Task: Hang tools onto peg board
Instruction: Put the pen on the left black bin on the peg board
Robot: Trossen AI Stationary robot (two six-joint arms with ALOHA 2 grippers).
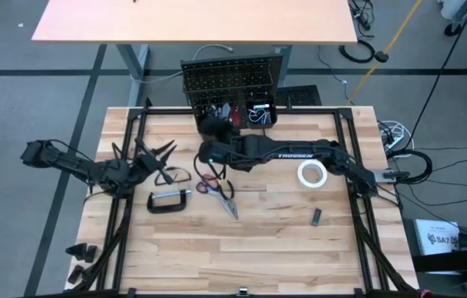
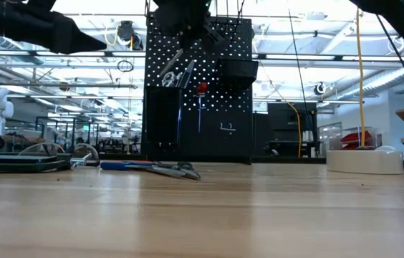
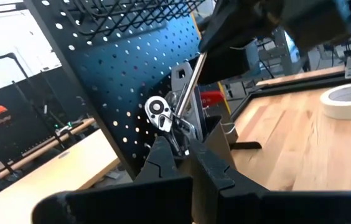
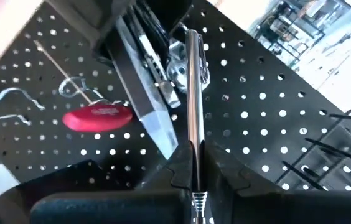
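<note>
The black peg board (image 1: 235,81) stands upright at the table's far edge, with bins at its foot. A red screwdriver (image 4: 98,117) hangs on it, and a blue-grey tool stands in a bin. My right gripper (image 4: 194,158) is up in front of the board, shut on a chrome ratchet wrench (image 3: 182,93). My left gripper (image 3: 188,158) is shut and empty, over the table's left part (image 1: 155,153). A C-clamp (image 1: 170,201), safety glasses (image 1: 173,175), red-handled scissors with pliers (image 1: 219,192) and a white tape roll (image 1: 311,174) lie on the table. My right gripper pinches the wrench's chrome handle (image 4: 194,140) between its two fingers, near the handle's free end. The handle runs along the fingers and out past their tips. The wrench is lifted clear of the table, slanting down toward the board, its round head (image 3: 159,111) lowest. Whether the head touches the board I cannot tell.
Empty wire hooks (image 4: 14,99) stick out of the board beside the screwdriver. A small dark piece (image 1: 317,217) lies on the table's right part. A black frame (image 1: 358,165) runs around the tabletop. The near half of the table holds little.
</note>
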